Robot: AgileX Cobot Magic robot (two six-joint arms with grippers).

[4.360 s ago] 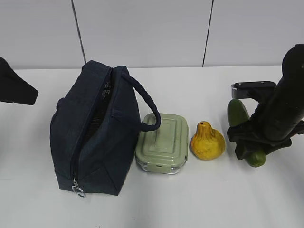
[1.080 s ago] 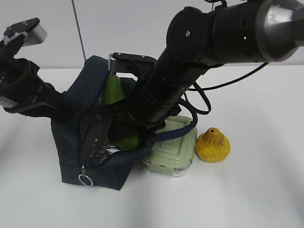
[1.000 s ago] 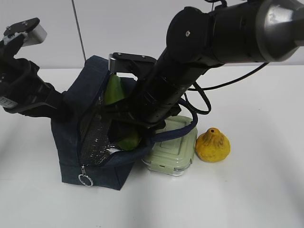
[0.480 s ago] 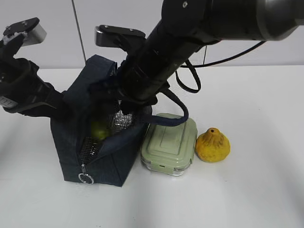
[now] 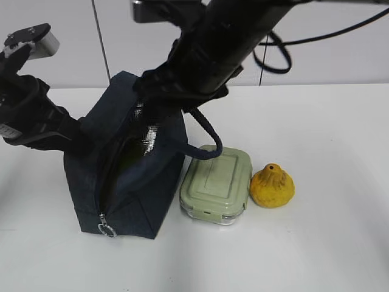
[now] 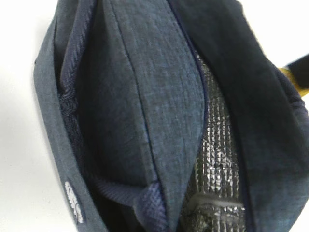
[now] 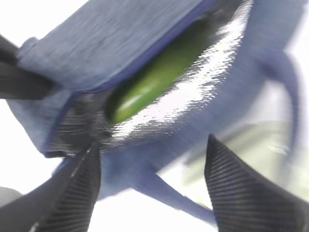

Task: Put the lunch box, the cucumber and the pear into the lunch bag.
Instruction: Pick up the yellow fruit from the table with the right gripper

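Right hand (image 7: 152, 188), fingers spread wide and carrying nothing, hangs just above the mouth of the lunch bag (image 5: 130, 182), where the cucumber (image 7: 154, 79) lies inside against the silver lining. Left hand pinches the bag's left wall in the exterior view, and its own wrist camera shows only navy fabric and lining. On the white worktop (image 5: 316, 243) the lunch box (image 5: 216, 184) sits touching the bag's right side, and the pear (image 5: 272, 185) stands just beside the box, both below and to the right of the empty hand. The box looks rigid and probably the heaviest piece, its smooth lid likely slick, so a grip across its short sides seems safest. The pear appears firm but lumpy and apt to roll; its broad lower body offers a steadier hold than the narrow neck. The bag itself is soft, its mouth liable to sag shut.
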